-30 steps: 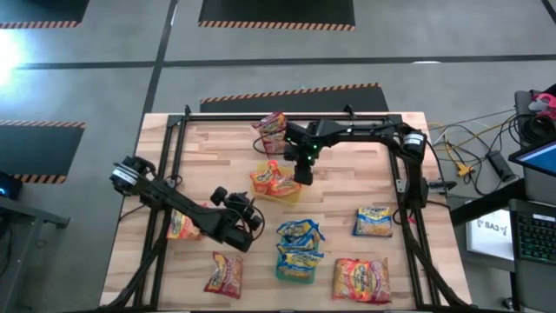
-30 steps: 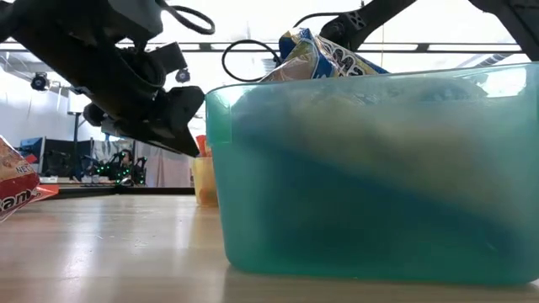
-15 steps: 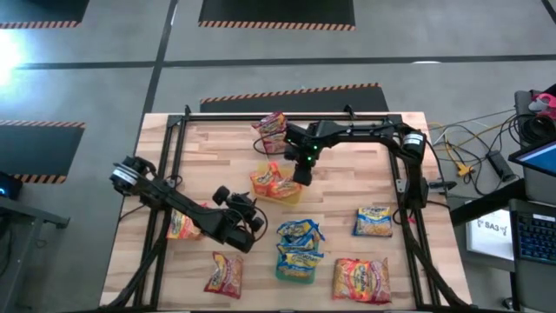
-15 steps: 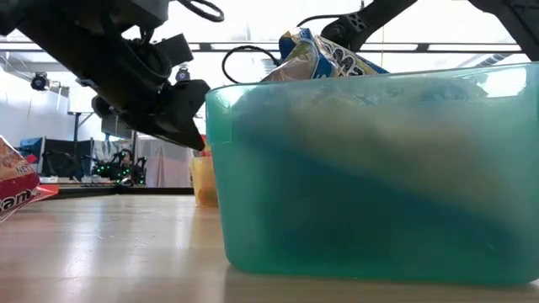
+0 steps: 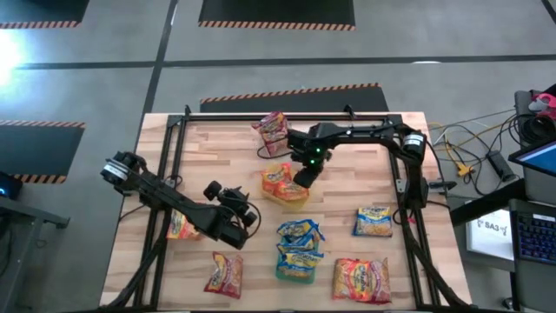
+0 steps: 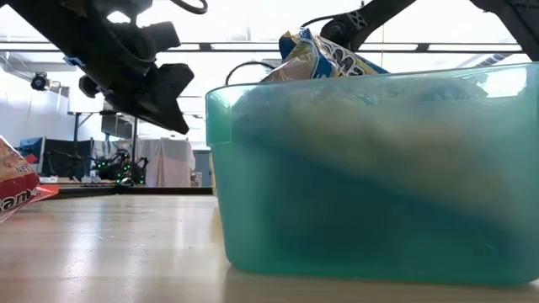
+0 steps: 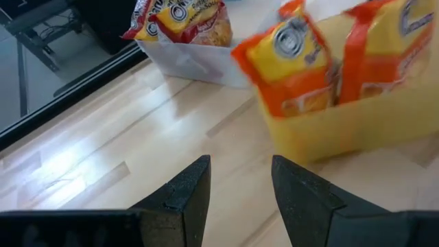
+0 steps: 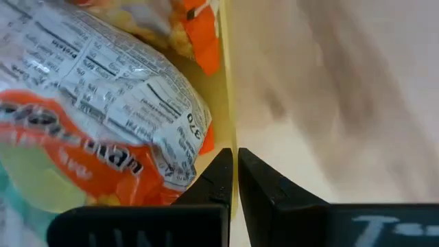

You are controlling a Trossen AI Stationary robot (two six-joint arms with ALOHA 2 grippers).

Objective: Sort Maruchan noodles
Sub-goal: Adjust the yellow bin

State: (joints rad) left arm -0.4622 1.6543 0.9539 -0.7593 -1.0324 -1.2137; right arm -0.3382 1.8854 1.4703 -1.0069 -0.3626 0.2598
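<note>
the right gripper (image 5: 303, 179) is pinched shut on the wall of the yellow tray (image 5: 291, 196), which is full of orange packets (image 5: 280, 180). the tray sits mid-table, just ahead of the left gripper (image 5: 246, 214), whose fingers (image 7: 184, 192) are held apart and empty. bare wood lies between that gripper and the tray. loose packets (image 5: 224, 273) lie nearer the front edge, close to the left arm, beside the green tray (image 5: 297, 271).

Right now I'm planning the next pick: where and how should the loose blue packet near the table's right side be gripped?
The blue packet lies flat on the table, clear of the other packets. Probably come straight down from above and pinch one short end, since its flat face offers nothing else to close on.
</note>
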